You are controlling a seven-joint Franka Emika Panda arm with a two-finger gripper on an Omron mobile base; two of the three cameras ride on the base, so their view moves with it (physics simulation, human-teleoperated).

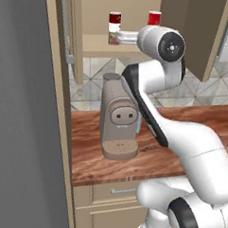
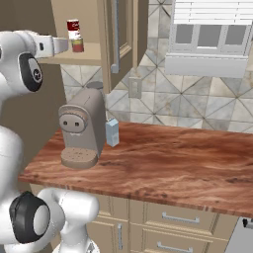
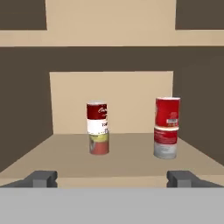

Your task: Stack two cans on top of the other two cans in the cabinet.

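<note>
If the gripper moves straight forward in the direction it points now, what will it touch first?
Probably nothing before the back wall of the cabinet. The open gripper points into the gap between the two stacks, the dark red can to the left and the bright red can to the right. Depth is hard to judge.

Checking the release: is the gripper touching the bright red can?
Apart. In the hand view the gripper stands open at the shelf's front edge, bare shelf between it and the bright red can.

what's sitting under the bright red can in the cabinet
The bright red can stands on a greyish can with a red upper band, which rests on the cabinet shelf. The lower can's top is covered by it, so the contact face cannot be seen.
</note>
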